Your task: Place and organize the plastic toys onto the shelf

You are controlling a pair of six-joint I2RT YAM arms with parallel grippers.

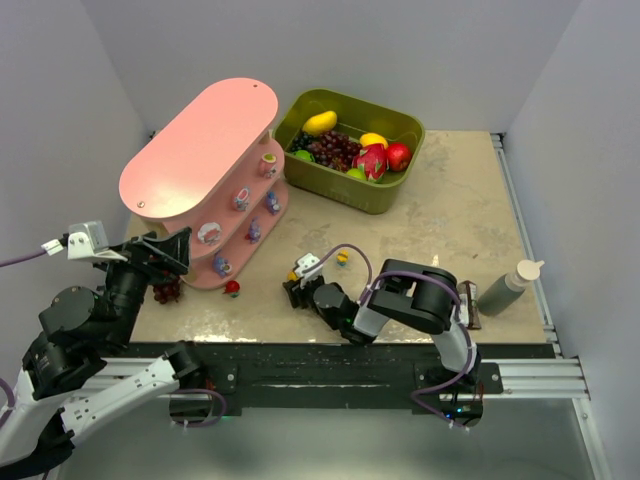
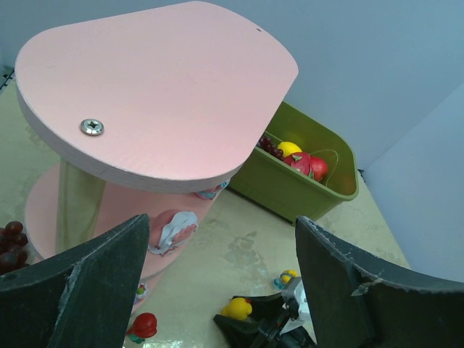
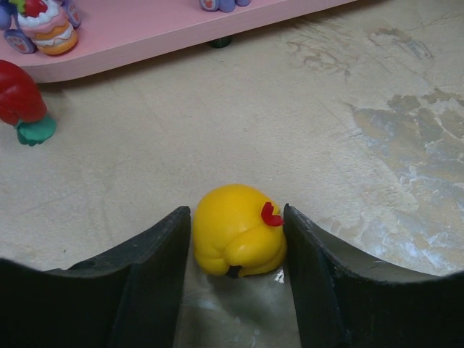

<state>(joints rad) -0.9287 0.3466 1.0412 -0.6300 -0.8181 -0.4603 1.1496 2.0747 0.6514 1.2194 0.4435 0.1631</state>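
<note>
The pink three-tier shelf (image 1: 200,140) stands at the back left; it also shows in the left wrist view (image 2: 159,80). Several tiny toys sit on its lower boards, one white and pink (image 2: 172,230), one cake-shaped (image 3: 47,27). My right gripper (image 1: 293,290) is low on the table, its jaws closed against both sides of a yellow toy (image 3: 238,228) that rests on the table. A red toy (image 1: 232,289) lies by the shelf's foot. A small yellow-and-blue toy (image 1: 342,258) lies just behind. My left gripper (image 2: 221,239) is open and empty, raised beside the shelf's near end.
An olive-green bin (image 1: 360,195) of larger fruits stands behind right of the shelf. A dark red grape bunch (image 1: 166,292) lies at the shelf's near left. A squeeze bottle (image 1: 505,285) stands at the table's right edge.
</note>
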